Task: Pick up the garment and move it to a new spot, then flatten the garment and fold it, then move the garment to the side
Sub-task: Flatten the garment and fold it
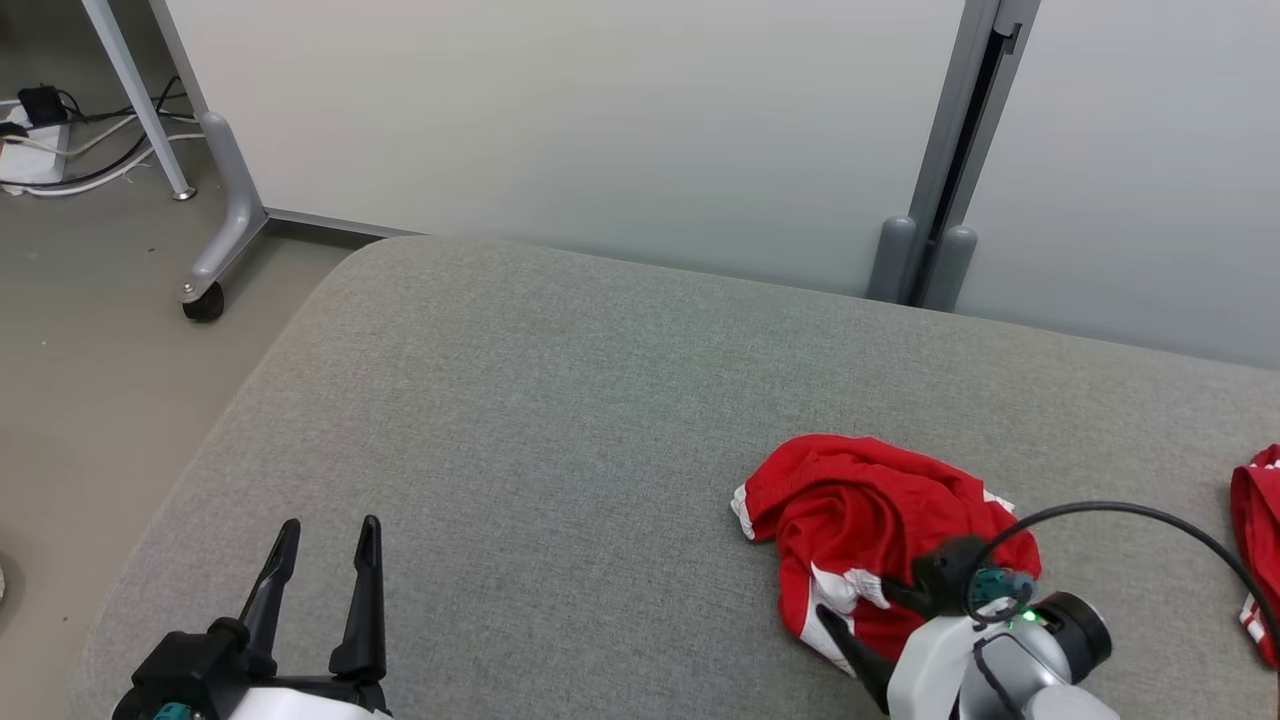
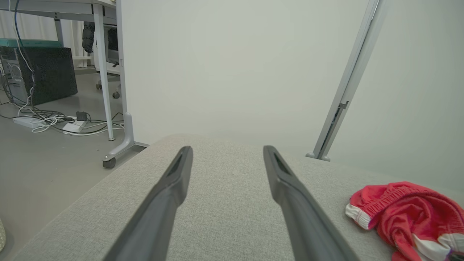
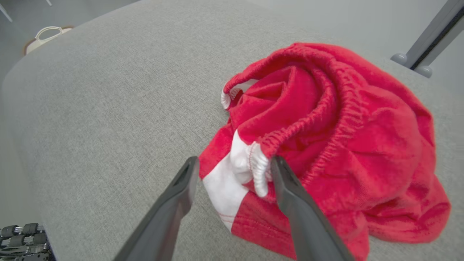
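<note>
Toward the near right of the grey woven upholstered surface (image 1: 560,400) lies the crumpled red garment with white trim and an elastic waistband (image 1: 860,510), bunched in a heap and not yet lifted. The right gripper (image 3: 235,163) tips down over its near edge, its 2 long dark fingers (image 3: 290,195) spread wide either side of a white-trimmed fold (image 3: 250,166), seemingly lined up to pinch it for the pick-up. The left gripper (image 1: 330,525) hovers well apart over bare upholstery, fingers likewise spread and holding nothing, probably leaving that space free. Another red cloth (image 1: 1258,540) sits at the right edge.
</note>
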You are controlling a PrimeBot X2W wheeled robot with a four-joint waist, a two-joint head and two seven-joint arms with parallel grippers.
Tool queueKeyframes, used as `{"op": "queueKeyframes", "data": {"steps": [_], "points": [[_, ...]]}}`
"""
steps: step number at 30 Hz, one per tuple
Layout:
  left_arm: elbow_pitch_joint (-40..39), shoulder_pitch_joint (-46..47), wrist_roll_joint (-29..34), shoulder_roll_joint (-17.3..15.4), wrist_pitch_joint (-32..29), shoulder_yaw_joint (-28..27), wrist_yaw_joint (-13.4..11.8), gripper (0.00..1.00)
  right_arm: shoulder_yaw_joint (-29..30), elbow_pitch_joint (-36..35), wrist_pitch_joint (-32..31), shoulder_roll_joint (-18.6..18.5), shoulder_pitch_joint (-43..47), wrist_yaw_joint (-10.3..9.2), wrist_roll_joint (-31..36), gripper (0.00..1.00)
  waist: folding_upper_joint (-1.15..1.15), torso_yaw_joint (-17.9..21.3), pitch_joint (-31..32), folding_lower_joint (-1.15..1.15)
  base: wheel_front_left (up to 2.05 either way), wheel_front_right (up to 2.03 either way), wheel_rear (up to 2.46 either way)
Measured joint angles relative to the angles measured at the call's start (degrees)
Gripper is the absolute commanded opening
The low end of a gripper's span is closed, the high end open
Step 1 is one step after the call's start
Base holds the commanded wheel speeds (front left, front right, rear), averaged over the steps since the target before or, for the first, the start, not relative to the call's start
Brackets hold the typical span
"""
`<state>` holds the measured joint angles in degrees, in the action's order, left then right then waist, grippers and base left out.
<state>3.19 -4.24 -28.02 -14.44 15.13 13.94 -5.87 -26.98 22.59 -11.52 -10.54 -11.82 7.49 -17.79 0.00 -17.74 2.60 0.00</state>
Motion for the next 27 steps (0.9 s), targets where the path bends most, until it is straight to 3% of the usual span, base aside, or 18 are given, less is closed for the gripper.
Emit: {"op": "queueKeyframes", "data": {"steps": [2,3,6,7,20,27], "points": [[0.05,0.02,-0.24,0.03,0.00,0.00,0.00,1.00,0.77,0.77,-0.69,0.10,-0.39,0.00,0.48,0.76,0.00,-0.07,-0.22,0.00,0.00,0.00,0.00],[0.07,0.05,-0.24,0.04,0.00,0.00,0.01,1.00,1.19,1.00,-0.86,0.30,-0.75,0.00,0.73,0.55,0.00,-0.09,-0.36,0.00,0.00,0.00,0.00],[0.31,0.27,-0.31,0.10,0.00,0.07,0.27,1.00,2.54,1.88,-1.19,0.82,-1.79,0.00,1.66,0.07,0.00,-0.34,-0.68,0.00,0.00,0.00,0.00],[0.37,0.31,-0.32,0.12,0.00,0.07,0.27,1.00,2.88,2.00,-1.25,0.97,-1.90,0.00,1.89,0.00,0.00,-0.44,-0.74,0.00,0.00,0.00,0.00],[0.93,0.66,-0.59,0.11,0.00,0.03,0.33,1.00,1.79,-4.56,0.49,2.10,-6.88,0.01,0.68,0.00,0.00,0.14,-0.01,0.00,0.00,0.00,0.00],[0.92,0.68,-0.68,0.19,0.00,0.26,0.34,1.00,5.86,-9.70,-0.43,-0.59,-10.57,0.01,0.76,0.00,0.00,1.75,0.08,0.00,0.00,0.00,0.00]]}}
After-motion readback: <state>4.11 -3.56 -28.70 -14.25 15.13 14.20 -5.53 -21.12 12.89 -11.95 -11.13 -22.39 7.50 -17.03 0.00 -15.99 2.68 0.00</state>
